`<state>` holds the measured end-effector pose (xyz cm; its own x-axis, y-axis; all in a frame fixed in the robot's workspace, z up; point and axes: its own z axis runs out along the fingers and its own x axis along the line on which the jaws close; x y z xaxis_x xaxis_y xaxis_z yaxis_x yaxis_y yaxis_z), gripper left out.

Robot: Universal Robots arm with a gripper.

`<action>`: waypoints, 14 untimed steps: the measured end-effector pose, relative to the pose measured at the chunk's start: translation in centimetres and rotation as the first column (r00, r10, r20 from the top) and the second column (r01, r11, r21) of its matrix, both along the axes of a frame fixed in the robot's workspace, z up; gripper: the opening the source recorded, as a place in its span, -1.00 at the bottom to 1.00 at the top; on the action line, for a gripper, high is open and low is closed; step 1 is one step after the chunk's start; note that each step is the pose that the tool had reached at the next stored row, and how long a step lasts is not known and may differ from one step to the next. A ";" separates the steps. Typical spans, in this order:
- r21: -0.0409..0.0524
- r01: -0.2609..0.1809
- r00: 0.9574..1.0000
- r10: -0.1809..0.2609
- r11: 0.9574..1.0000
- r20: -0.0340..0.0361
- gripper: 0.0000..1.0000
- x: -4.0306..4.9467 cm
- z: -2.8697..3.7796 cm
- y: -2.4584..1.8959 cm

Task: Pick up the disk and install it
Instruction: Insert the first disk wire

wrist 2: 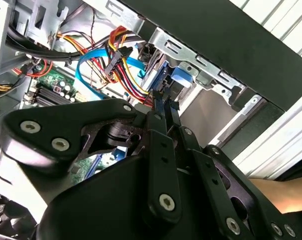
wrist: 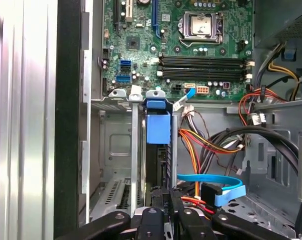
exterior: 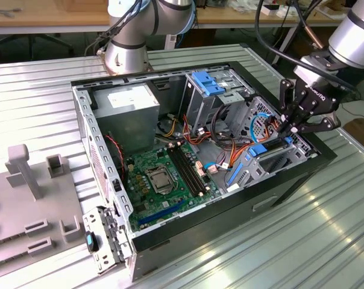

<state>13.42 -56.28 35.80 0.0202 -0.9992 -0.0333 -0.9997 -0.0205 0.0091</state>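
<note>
As pincer (wrist: 164, 194) clamps it, disk (wrist: 157, 160) in bay (wrist: 112, 150)

An open computer case (exterior: 200, 226) lies on the ribbed metal worktop (exterior: 290, 247), holding a green motherboard (exterior: 143, 180), a grey power-supply box (exterior: 131, 105) and coloured cables (exterior: 197, 133), with a grey fixture (exterior: 25, 171) at the exterior view's left.

An open computer case (exterior: 230, 212) lies on the table (exterior: 302, 241), and the tool (exterior: 289, 127) reaches down into the drive cage (wrist: 116, 145) at the case's end on the exterior view's right. There the disk (wrist: 157, 160) stands on edge in a slot, pinched between the tool's fingertips. Cables (wrist: 206, 145) run just beside the tool, the motherboard (exterior: 164, 177) lies beyond the cage, and the power supply (exterior: 131, 105) sits in the corner farthest from the tool.
</note>
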 end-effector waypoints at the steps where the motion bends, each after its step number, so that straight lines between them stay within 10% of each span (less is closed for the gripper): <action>1: 0.000 0.000 1.000 0.000 1.000 0.000 -0.65 -0.02 -0.07 0.00; 14: 0.002 -0.050 0.999 0.050 0.999 0.022 -0.65 -0.66 -0.92 -0.01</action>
